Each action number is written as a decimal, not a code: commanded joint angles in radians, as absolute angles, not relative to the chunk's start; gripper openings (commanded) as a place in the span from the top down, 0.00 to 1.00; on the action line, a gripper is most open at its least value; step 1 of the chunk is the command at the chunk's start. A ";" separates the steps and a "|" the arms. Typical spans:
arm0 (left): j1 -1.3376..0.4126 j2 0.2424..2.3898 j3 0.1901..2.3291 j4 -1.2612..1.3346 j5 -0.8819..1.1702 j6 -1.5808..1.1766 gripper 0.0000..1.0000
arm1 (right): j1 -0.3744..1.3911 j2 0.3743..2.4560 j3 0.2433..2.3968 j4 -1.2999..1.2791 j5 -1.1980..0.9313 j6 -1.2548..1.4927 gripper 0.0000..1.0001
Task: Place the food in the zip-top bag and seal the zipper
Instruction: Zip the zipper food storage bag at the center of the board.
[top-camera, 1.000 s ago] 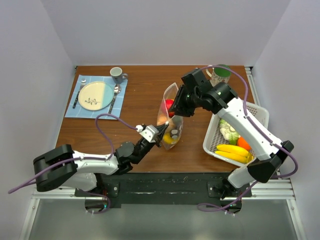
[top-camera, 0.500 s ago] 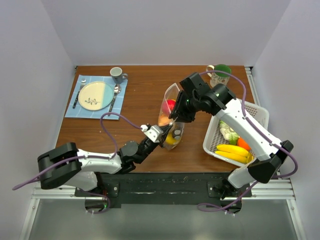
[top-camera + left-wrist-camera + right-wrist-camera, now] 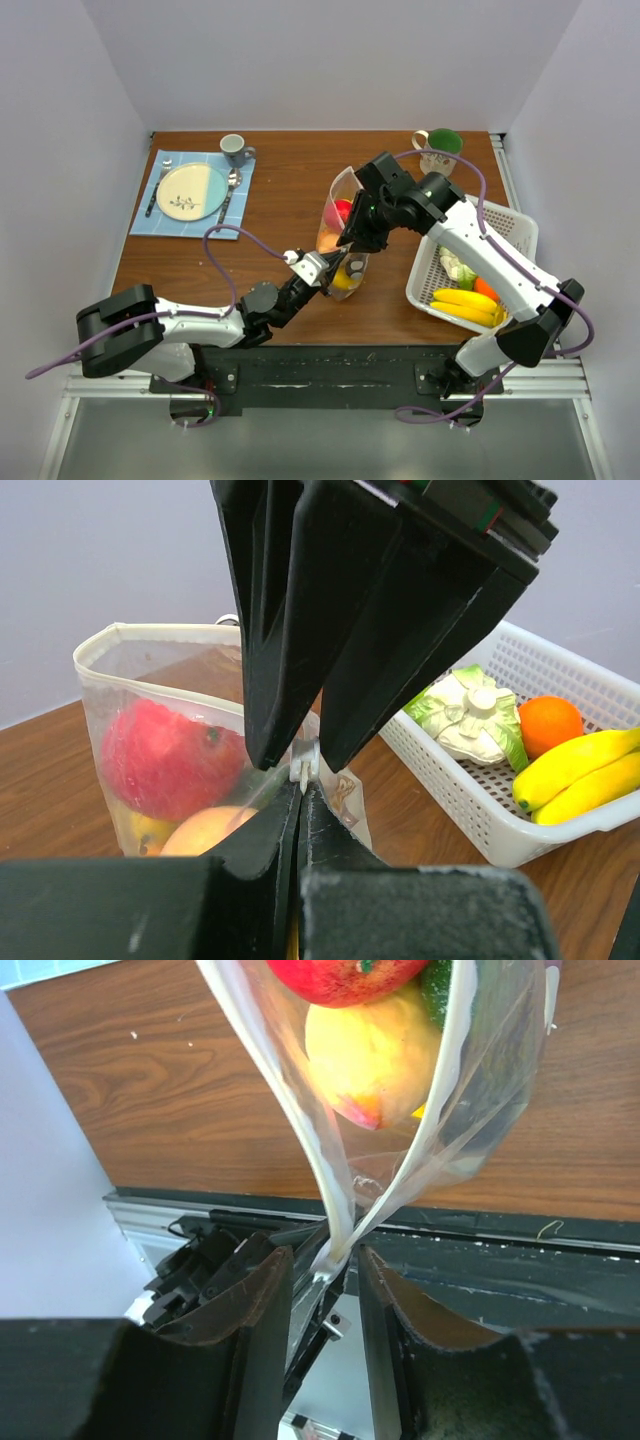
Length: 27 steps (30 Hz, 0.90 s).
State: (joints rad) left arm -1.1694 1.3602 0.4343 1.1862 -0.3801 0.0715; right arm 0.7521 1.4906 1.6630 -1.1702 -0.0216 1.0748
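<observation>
**A:** From the top view, where's the bag?

**B:** The bag (image 3: 333, 195) stands on the wooden table (image 3: 280, 170), about mid-table, with its mouth gaping at the far end. A red fruit (image 3: 341, 210) and a yellow one (image 3: 342, 280) are inside. The left gripper (image 3: 325, 268) is clamped on the bag's near corner. The right gripper (image 3: 356, 238) sits at the bag's right edge. More food lies in the white basket (image 3: 522, 228) to the right, bananas (image 3: 465, 300) among it. A plate (image 3: 190, 190) and a mug (image 3: 235, 148) sit far left.

**A:** And the left wrist view?

**B:** The left fingers (image 3: 260, 850) are pressed tight together on the bag's corner, right where the zipper (image 3: 305, 770) ends. The right gripper's black fingers (image 3: 275, 630) come down from above, one tip on each side of that strip, with a small gap showing. Behind them the red fruit sits in the bag above a peach-coloured one (image 3: 205, 830). The basket also holds a cabbage (image 3: 465, 715) and an orange (image 3: 548, 723).

**A:** The right wrist view?

**B:** The two sides of the bag's mouth run down and meet between the right fingers. Those jaws stand partly apart, astride the strip and not squeezing it as far as I can see. A yellow-orange fruit fills the bag's middle, with the red one above it.
</observation>
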 commanded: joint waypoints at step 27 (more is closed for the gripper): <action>-1.210 1.290 0.402 1.193 -0.374 0.129 1.00 | 0.680 1.505 1.671 -1.172 0.020 1.042 0.92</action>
